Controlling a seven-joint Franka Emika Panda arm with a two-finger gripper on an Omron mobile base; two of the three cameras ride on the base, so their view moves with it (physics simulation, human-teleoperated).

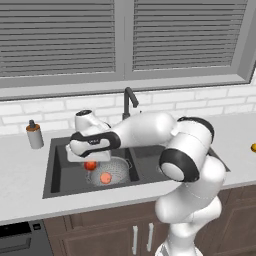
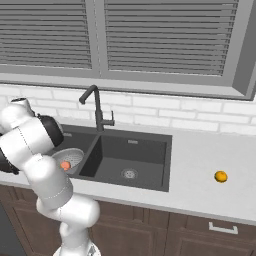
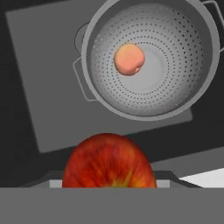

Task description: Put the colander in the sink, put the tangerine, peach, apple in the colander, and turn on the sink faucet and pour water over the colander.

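Grey counter (image 2: 200, 150) below louvred window blinds (image 1: 60, 35), white brick backsplash between.

Dark double-basin sink (image 1: 54, 170) set in counter; black faucet (image 1: 129, 102) upright at back edge, near the divider between basins. Right basin bare, steel drain (image 2: 129, 173) at its floor.

White arm (image 1: 150, 130) reaching across from right, hand held above left basin.

Colander (image 3: 151, 59) seated in left basin, upright, rim up, side handles visible in hand view. Also seen from left base view (image 1: 112, 172) to the right of the hand.

Soap dispenser (image 1: 34, 134) on counter left of sink, well apart.

Gripper (image 1: 90, 161) pointing down beside colander, not inside the bowl. Jaws part-spread and clamped on the apple (image 3: 109, 162); fingertips themselves hidden behind the fruit in hand view. Apple (image 1: 90, 165) red, hanging just under the hand, higher than colander and clear of it, off to its side rather than over it.

Peach (image 3: 129, 59) lying on colander floor, slightly off centre; seen as an orange spot from both base views (image 1: 105, 177).

Tangerine (image 2: 220, 176) alone on counter right of sink, well apart from basin and arm.
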